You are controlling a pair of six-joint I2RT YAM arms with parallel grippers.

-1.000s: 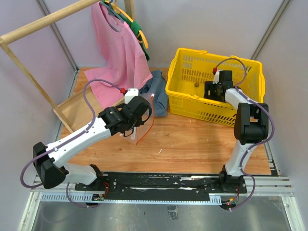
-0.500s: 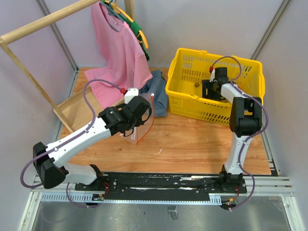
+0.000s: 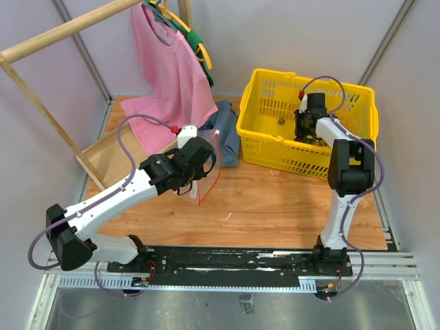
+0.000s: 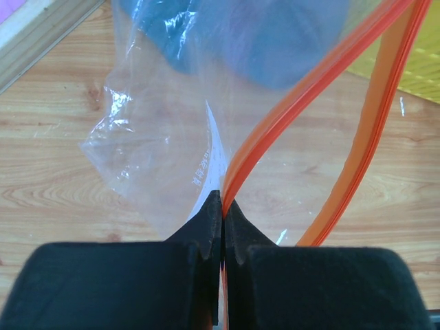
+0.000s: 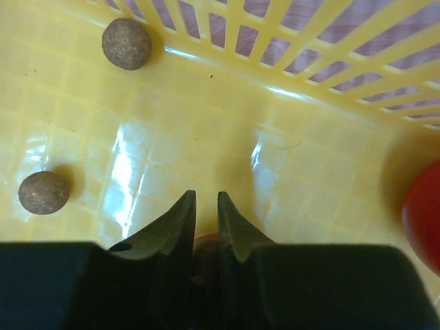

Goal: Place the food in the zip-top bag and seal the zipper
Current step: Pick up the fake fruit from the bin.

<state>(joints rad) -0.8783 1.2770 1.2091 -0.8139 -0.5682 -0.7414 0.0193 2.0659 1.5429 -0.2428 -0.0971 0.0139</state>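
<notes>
Clear plastic of the bag [image 4: 158, 137] was held over the table [image 3: 275, 199] by the left hand [image 4: 222, 206], its jaws pressed fully together on one side of the orange zipper [image 4: 309, 89], the mouth gaping. Inside the yellow basket [image 3: 275, 134] the right hand [image 5: 205, 203] was closed to a narrow gap on a tan piece [image 5: 203, 251] of food. A red fruit [image 5: 423, 213] was seen near it, and two brown balls [image 5: 126, 43] lay well apart on the basket floor.

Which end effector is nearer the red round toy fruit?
Right. The right end effector is down inside the yellow plastic basket, with the red round toy fruit close beside it. The left end effector is outside the basket, clamping the clear plastic bag.
</notes>
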